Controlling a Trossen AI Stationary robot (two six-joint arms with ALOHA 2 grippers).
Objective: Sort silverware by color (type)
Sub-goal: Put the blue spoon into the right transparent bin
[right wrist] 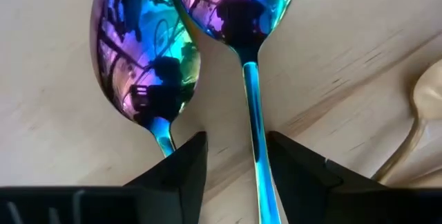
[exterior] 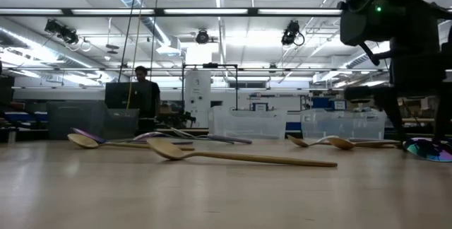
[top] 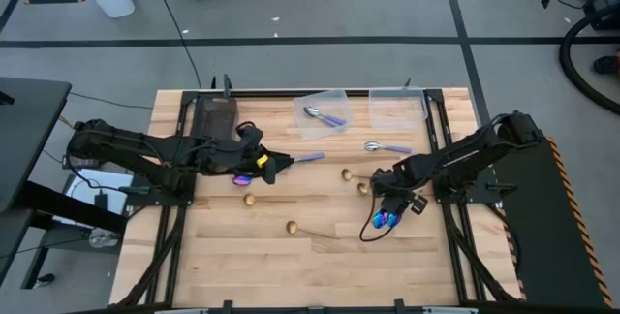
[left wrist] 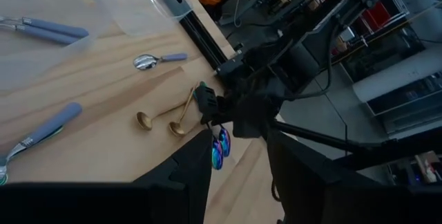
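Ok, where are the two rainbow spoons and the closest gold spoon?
Left rainbow spoon (right wrist: 141, 61): right wrist view, bowl.
Right rainbow spoon (right wrist: 238, 3): right wrist view, bowl.
Gold spoon (exterior: 169, 149): low view, bowl.

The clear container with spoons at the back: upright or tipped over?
Upright: the clear container sits open-side up in the high view, with purple-handled spoons lying inside.

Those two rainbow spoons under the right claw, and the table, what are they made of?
The rainbow spoons look like polished metal with an iridescent coating: mirror reflections show in blue, purple and green bowls. The table looks like pale wood planks, with visible grain and seams.
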